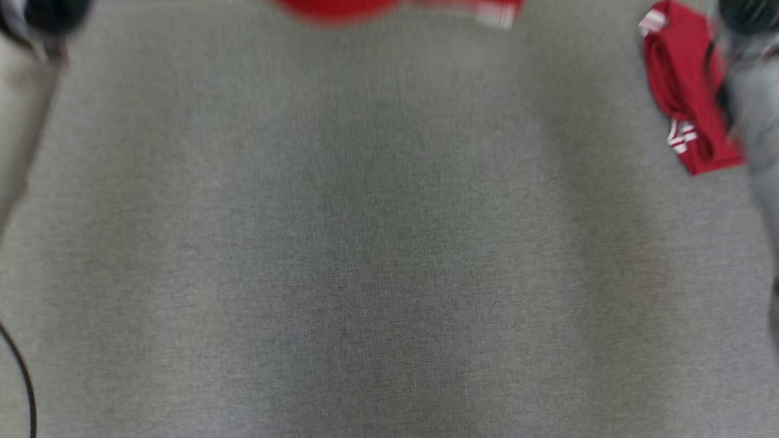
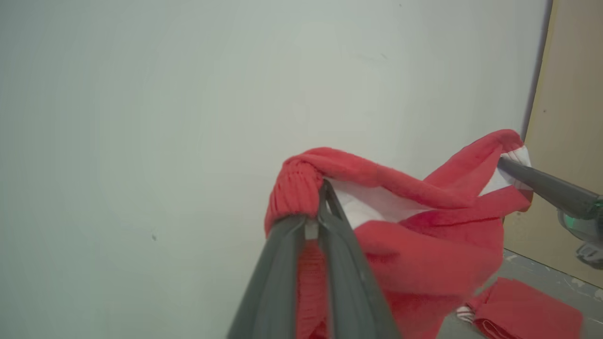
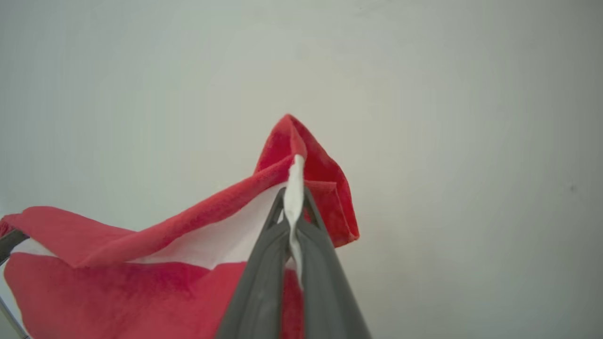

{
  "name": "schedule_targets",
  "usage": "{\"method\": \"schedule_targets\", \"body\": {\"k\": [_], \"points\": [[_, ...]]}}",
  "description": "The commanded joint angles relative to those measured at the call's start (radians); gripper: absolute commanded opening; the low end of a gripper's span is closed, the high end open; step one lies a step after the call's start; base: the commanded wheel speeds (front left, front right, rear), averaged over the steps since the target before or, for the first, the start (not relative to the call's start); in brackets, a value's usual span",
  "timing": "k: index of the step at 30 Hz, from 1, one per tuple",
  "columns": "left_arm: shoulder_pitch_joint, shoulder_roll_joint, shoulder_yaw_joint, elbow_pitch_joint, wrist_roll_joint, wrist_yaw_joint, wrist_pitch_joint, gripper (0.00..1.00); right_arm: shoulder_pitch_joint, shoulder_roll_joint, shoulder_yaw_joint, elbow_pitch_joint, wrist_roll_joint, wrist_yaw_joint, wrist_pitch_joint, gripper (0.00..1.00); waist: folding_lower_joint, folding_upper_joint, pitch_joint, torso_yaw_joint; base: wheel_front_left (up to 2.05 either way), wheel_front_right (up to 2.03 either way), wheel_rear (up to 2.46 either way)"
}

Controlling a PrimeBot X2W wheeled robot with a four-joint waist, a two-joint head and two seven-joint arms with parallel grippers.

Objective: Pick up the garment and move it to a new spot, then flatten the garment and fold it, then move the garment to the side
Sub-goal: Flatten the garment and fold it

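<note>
The garment [image 2: 424, 245] is red fleece with a white lining and a ribbed hem, and it hangs stretched between both grippers in front of a pale wall. My left gripper [image 2: 324, 187] is shut on the ribbed hem. My right gripper [image 3: 294, 197] is shut on a corner where red and white cloth meet. In the left wrist view the right gripper's fingers [image 2: 541, 184] pinch the garment's far corner. The head view is blurred and catches the garment's lower edge [image 1: 341, 7] at its top border, above the grey table [image 1: 377, 243].
A second red garment [image 1: 688, 91], folded and with white stripes, lies at the table's far right; it is also in the left wrist view [image 2: 523, 308]. A tan panel [image 2: 570, 117] stands right of the wall. A dark cable [image 1: 24, 389] curves at the lower left.
</note>
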Motion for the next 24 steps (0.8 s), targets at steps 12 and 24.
{"method": "schedule_targets", "body": {"k": [12,24], "points": [[-0.395,-0.051,-0.154,0.211,-0.055,0.002,-0.115,0.00,-0.415,-0.011,-0.043,0.301,-0.064,-0.002,-0.047,0.00,-0.0003,-0.0002,0.290,0.030,0.00,0.00,0.00],[-0.286,0.001,-0.312,0.216,-0.156,0.002,-0.231,0.00,-0.315,-0.006,0.104,0.317,0.002,-0.002,-0.104,0.00,-0.0003,-0.0002,0.289,0.024,0.00,0.00,0.00]]}}
